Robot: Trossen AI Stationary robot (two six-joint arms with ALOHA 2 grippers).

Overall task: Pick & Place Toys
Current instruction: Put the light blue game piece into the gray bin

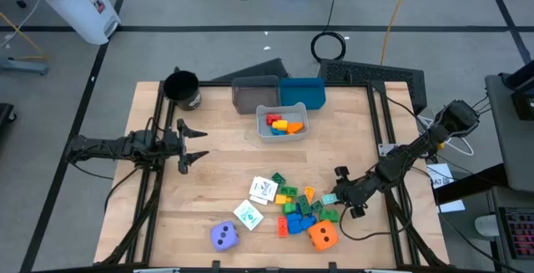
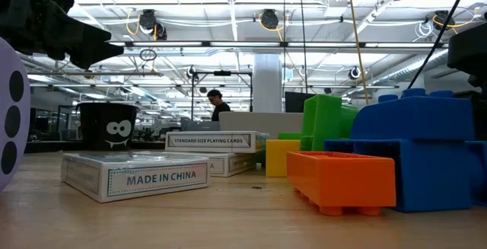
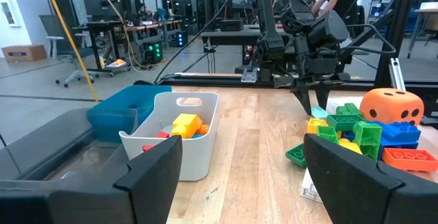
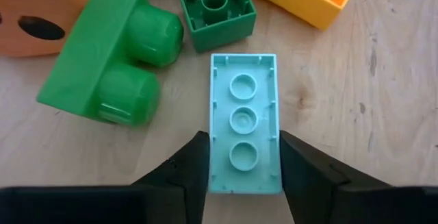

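Observation:
A pile of small plastic bricks (image 1: 299,210) lies at the table's near right, with an orange die (image 1: 322,235), a purple die (image 1: 224,236) and three white card boxes (image 1: 264,189) around it. My right gripper (image 1: 335,196) stands over the pile's right edge, shut on a pale teal brick (image 4: 244,114). My left gripper (image 1: 200,144) is open and empty at the table's left, level above the table. A white bin (image 1: 261,131) at the far middle holds a few red, orange and yellow bricks. My right gripper pinches the teal brick's two long sides (image 4: 213,159) between its two fingers, at one end of the brick. The fingers come from above and lie along the brick. The brick sits level, hollow underside up; whether it is clear of the table I cannot tell.
A grey bin (image 1: 254,96) and a blue bin (image 1: 302,92) stand behind the white bin at the far edge. A black cup (image 1: 183,89) stands at the far left corner. A green two-stud brick (image 4: 109,53) and a small green brick (image 4: 213,8) lie close beside the teal one.

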